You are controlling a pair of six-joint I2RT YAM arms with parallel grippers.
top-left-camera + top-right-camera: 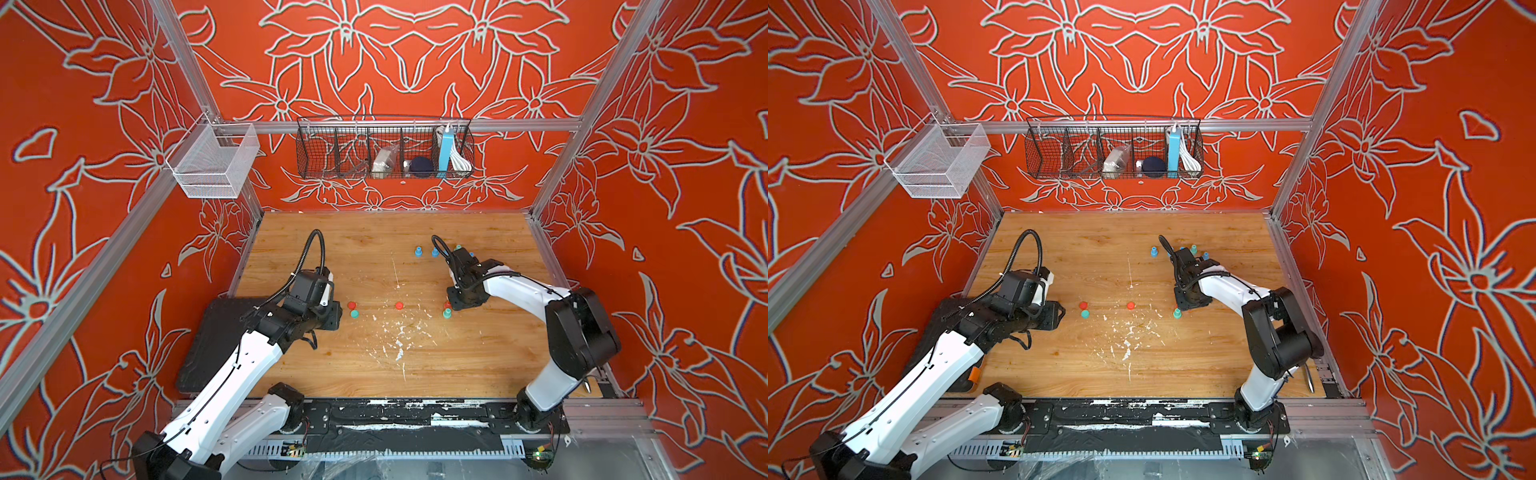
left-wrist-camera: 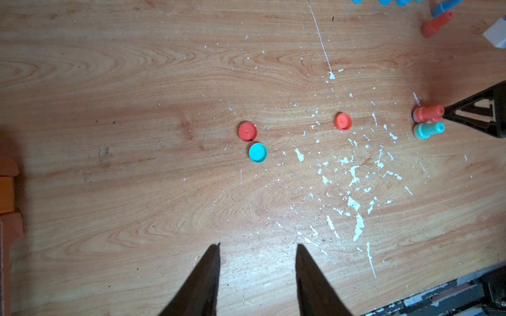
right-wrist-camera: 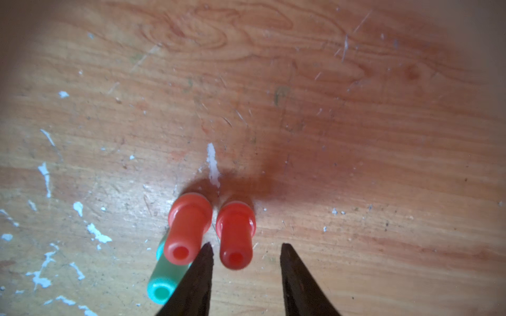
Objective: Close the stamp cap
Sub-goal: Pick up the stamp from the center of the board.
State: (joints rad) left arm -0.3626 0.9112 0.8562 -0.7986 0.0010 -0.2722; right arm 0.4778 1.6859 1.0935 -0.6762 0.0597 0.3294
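Observation:
In the right wrist view, two red stamps (image 3: 236, 240) (image 3: 186, 232) and a teal stamp (image 3: 161, 279) stand upright and uncapped, close together. My right gripper (image 3: 246, 244) is open and straddles the right-hand red stamp, which stands close to one finger with a gap to the other. Two red caps (image 2: 247, 131) (image 2: 342, 121) and a teal cap (image 2: 258, 152) lie loose on the wood ahead of my left gripper (image 2: 258, 245). It is open, with nothing between its fingers. In both top views the caps (image 1: 352, 305) lie between the arms, with the stamps (image 1: 447, 312) under the right gripper.
Several blue stamps (image 1: 418, 251) stand further back on the table (image 1: 374, 374). A black pad (image 1: 216, 340) lies under the left arm. A black wire basket (image 1: 384, 147) and a white mesh basket (image 1: 214, 160) hang on the walls. White flecks mark the wood.

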